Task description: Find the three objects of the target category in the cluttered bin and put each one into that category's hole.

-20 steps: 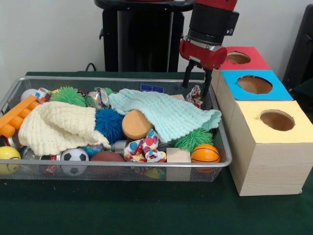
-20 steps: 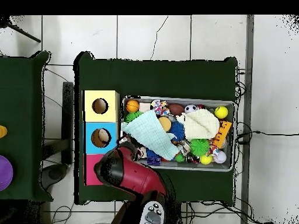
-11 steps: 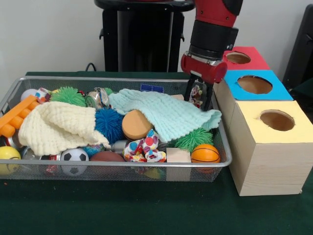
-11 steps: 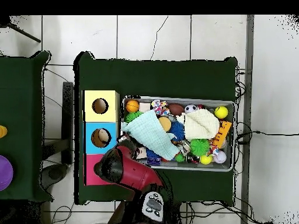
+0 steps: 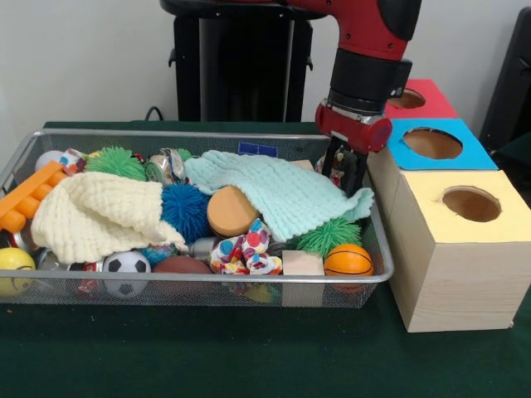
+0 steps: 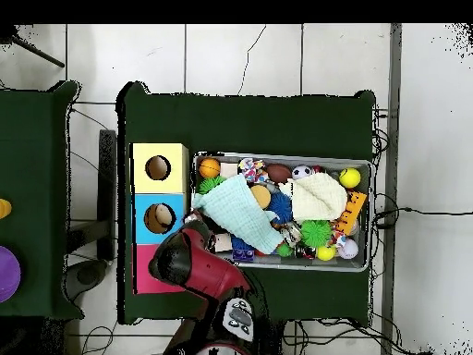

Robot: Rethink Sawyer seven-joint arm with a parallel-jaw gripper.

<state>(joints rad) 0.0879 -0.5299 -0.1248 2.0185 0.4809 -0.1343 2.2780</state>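
Observation:
My gripper [image 5: 346,177] reaches down into the right far corner of the wire bin [image 5: 207,283]. It is open, and a small colourful patterned soft toy [image 5: 338,161] sits between its fingers, at the edge of a mint knitted cloth [image 5: 278,195]. A second patterned toy [image 5: 245,253] lies near the front of the bin. Just right of the bin stands a row of three hole boxes: red [image 5: 427,101], blue [image 5: 456,153] and yellow [image 5: 440,217]. From overhead the red arm [image 6: 189,263] hides the gripper.
The bin is full: a cream cloth [image 5: 95,215], blue spiky ball [image 5: 184,209], green spiky ball [image 5: 329,235], basketball [image 5: 348,259], wooden disc [image 5: 231,211], wood block [image 5: 302,265], soccer ball [image 5: 126,267] and orange toy [image 5: 29,195]. The blue box almost touches the gripper's right side.
The gripper has come down from above the bin's rim and shifted slightly right, so its fingers now straddle the patterned toy. The bin's contents have not shifted.

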